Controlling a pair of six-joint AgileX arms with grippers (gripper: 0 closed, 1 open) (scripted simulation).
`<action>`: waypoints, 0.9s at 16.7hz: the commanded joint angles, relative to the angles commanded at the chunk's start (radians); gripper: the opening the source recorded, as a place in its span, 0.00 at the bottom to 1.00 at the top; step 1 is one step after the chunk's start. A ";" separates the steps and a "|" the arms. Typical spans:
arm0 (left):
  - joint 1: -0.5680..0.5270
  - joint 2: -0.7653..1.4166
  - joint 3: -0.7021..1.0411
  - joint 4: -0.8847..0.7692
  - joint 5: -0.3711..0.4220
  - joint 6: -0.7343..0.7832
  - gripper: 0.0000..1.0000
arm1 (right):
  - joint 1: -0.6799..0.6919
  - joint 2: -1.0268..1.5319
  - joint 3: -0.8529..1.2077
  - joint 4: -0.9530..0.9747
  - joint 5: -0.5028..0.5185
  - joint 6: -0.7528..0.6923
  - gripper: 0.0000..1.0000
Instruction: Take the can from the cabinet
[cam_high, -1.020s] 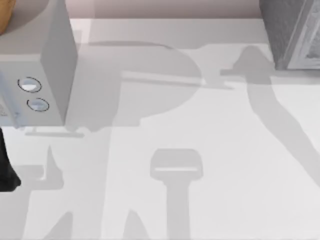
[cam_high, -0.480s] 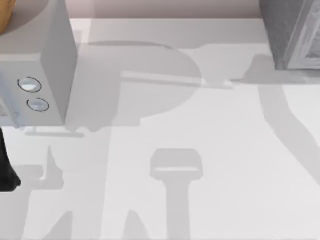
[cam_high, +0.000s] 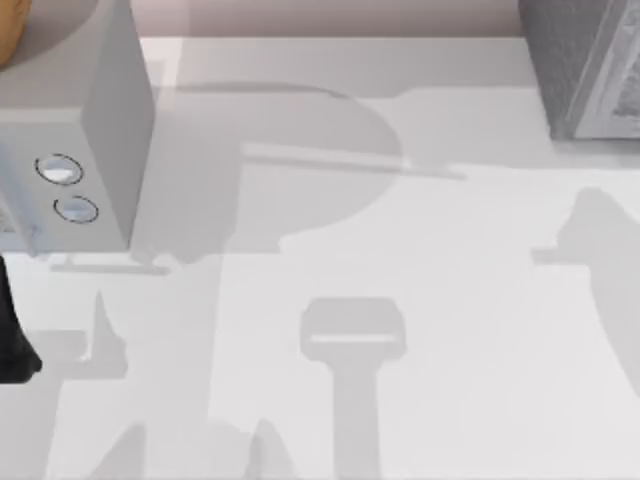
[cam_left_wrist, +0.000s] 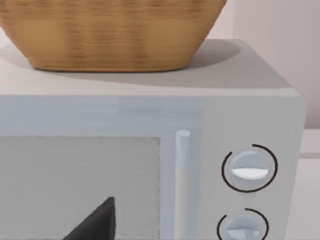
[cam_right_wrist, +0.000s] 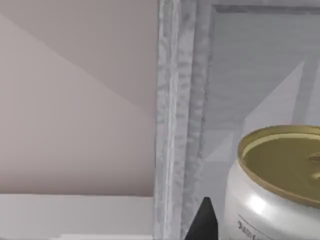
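The can (cam_right_wrist: 280, 195) is silver with a gold top and stands upright, very close in the right wrist view. Behind it are the pale inner walls of the grey cabinet (cam_right_wrist: 175, 125). A dark part of my right gripper (cam_right_wrist: 202, 224) shows just beside the can's side; whether it holds the can is hidden. In the top view the cabinet (cam_high: 590, 70) stands at the far right corner. My left arm (cam_high: 12, 340) is parked at the left edge, and a dark part of my left gripper (cam_left_wrist: 95, 222) faces the microwave door.
A grey microwave (cam_high: 90, 140) with two round knobs stands at the far left, with a wicker basket (cam_left_wrist: 110, 35) on top. A pale wall (cam_right_wrist: 75, 100) runs behind the table. Arm shadows lie across the white tabletop (cam_high: 400, 250).
The right arm's shadow has left the cabinet's front and slid toward the right front of the table. The left arm and the microwave have not moved.
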 joint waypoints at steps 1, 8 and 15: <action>0.000 0.000 0.000 0.000 0.000 0.000 1.00 | -0.029 -0.076 -0.125 0.032 -0.031 -0.001 0.00; 0.000 0.000 0.000 0.000 0.000 0.000 1.00 | -0.208 -0.544 -0.740 0.233 -0.222 -0.004 0.00; 0.000 0.000 0.000 0.000 0.000 0.000 1.00 | -0.259 -0.663 -0.869 0.290 -0.276 -0.005 0.00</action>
